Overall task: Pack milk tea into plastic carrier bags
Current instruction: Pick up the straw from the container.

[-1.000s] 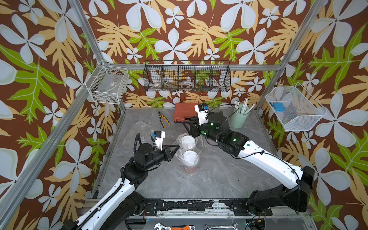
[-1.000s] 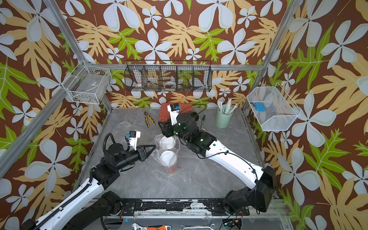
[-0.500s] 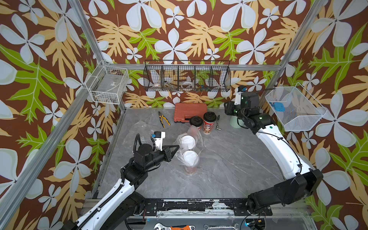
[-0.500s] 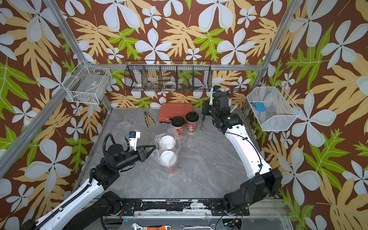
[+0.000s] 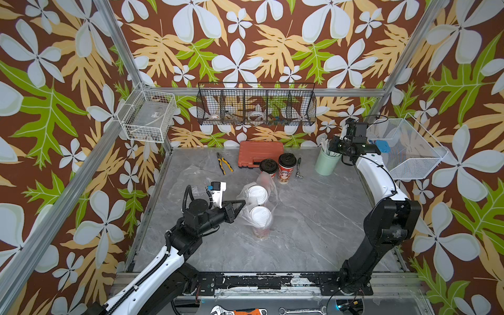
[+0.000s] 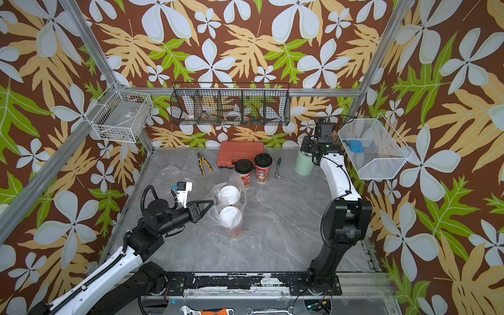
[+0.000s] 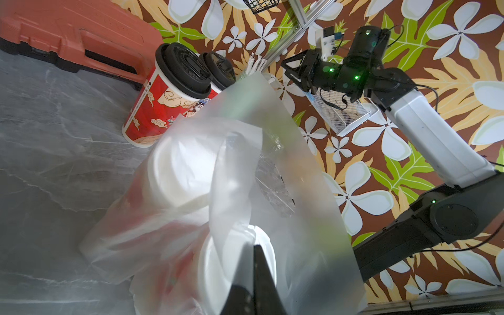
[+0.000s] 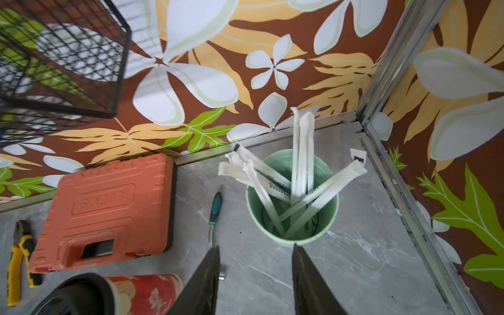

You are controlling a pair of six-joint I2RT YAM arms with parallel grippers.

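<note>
**Hidden or unclear**
- The left gripper (image 7: 256, 275) is cut off at the frame edge in the left wrist view. Both dark fingers show, closed together, with blurred bag (image 7: 272, 141) film around them.
- In both top views its jaws meet, pinching the bag film on the side facing the bench's (image 5: 313, 231) left edge.
- The film clouds the white-lid cups (image 7: 174, 174). In the left wrist view their red walls show only as smears.
- In the right wrist view one of the black-lid cups (image 8: 81, 297) is cut off at the frame edge. The second is out of frame.
- The right gripper (image 8: 256, 246) shows only its finger ends there. The jaws stand apart with nothing between them, above the straw cup (image 8: 291, 237).
- In both top views this gripper shows beside its own wrist.

**Containers and contents**
- The bag stands near the bench centre, with a handle loop raised.
- It holds both white-lid cups upright, one behind the other.
- The black-lid cups stand unbagged just beside each other near the back edge, in front of the case (image 5: 260, 152).
- The bag's loop overlaps the base of the left one in a top view.
- The straw cup, in the back right corner, holds white wrapped straws (image 8: 300, 163).
- The wire basket (image 5: 256, 109) on the back wall holds items too small to identify.
- The mesh basket (image 5: 409, 158) on the right wall holds a blue object (image 5: 381, 146).
</note>
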